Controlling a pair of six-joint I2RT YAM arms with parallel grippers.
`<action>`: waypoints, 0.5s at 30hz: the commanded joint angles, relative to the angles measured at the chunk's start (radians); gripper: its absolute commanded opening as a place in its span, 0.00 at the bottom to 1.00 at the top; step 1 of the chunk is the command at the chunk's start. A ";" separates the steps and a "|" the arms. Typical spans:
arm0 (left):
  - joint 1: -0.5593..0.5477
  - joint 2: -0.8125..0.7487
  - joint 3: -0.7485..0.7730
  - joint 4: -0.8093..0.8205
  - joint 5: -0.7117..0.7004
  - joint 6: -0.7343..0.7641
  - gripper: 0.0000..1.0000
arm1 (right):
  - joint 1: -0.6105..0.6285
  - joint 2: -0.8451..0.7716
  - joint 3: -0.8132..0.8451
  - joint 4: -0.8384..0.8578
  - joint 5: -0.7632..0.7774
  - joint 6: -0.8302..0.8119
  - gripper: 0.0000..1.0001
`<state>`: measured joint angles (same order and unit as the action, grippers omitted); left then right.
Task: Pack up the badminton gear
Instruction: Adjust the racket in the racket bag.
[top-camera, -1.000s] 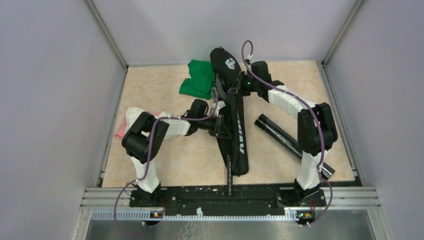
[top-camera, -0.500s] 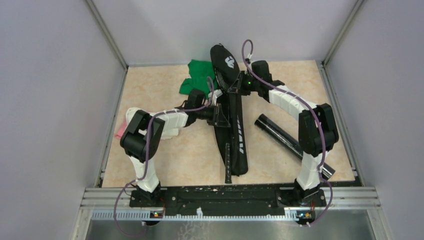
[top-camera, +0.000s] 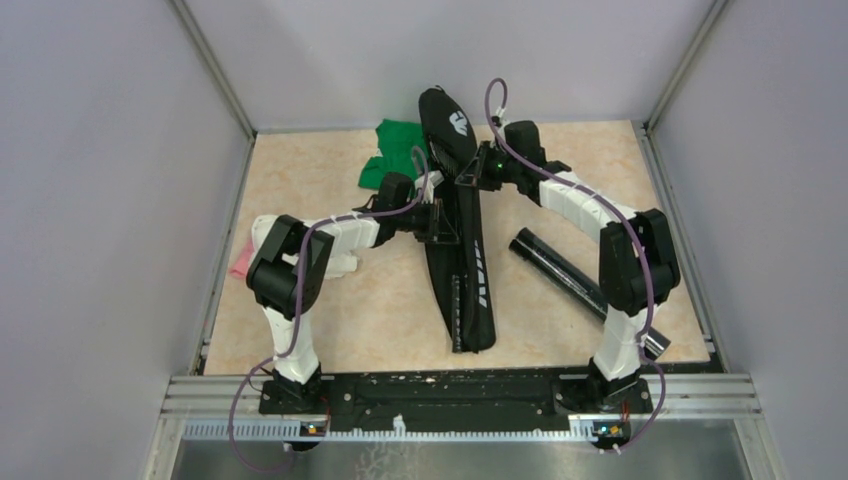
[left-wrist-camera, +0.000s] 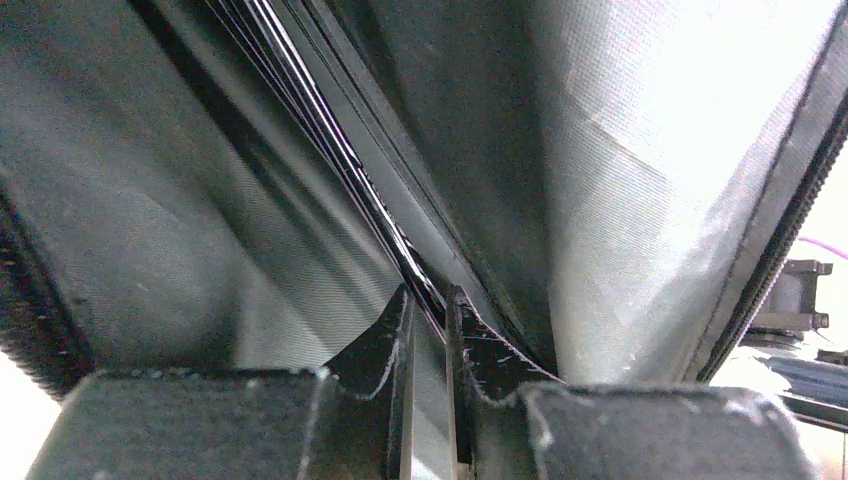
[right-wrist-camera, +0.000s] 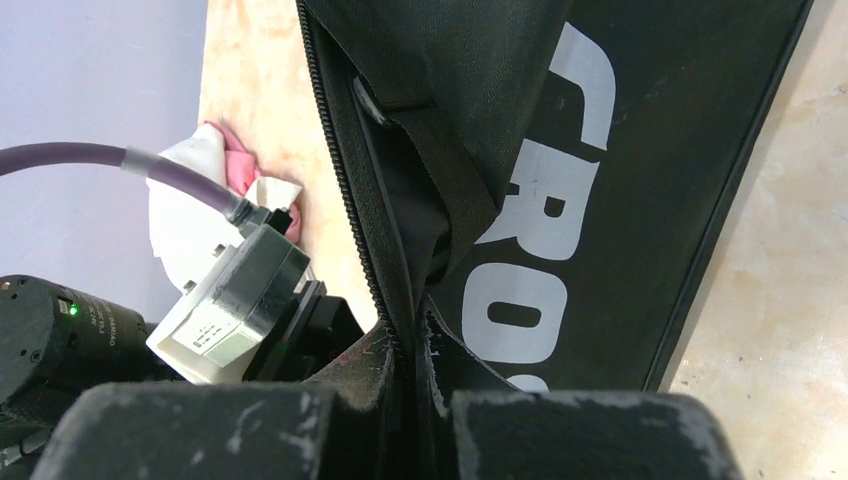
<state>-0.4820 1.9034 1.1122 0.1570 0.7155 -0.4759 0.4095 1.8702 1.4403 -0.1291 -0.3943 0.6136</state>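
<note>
Racket (top-camera: 457, 320) deeper in "CRO"-lettered bag (right-wrist-camera: 640, 150)

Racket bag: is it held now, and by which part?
Yes. The right gripper, jaws shut, pinches the racket bag by the zipper edge of its opening.

The racket bag (top-camera: 483, 290) lies mid-table, the tube (top-camera: 555, 268) right of it, a cloth (top-camera: 395, 160) behind-left.

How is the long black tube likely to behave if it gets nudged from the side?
The tube lies on its side on the flat table, so a sideways nudge would probably make it roll rather than slide. Its straight, unbent outline suggests it is stiff. The sheen along its round wall hints that it could slip in a two-finger pinch.
</note>
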 joint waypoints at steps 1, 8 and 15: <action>0.001 -0.016 0.053 0.097 -0.039 0.030 0.00 | 0.001 -0.083 -0.001 0.067 -0.035 0.006 0.00; 0.004 -0.035 0.066 0.084 -0.095 0.068 0.00 | 0.001 -0.085 -0.010 0.070 -0.044 0.005 0.00; 0.003 -0.008 0.100 0.060 -0.132 0.066 0.00 | 0.012 -0.097 -0.022 0.089 -0.056 0.027 0.00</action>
<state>-0.4824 1.9053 1.1465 0.1474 0.6296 -0.4503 0.4099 1.8576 1.4208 -0.1032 -0.3943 0.6159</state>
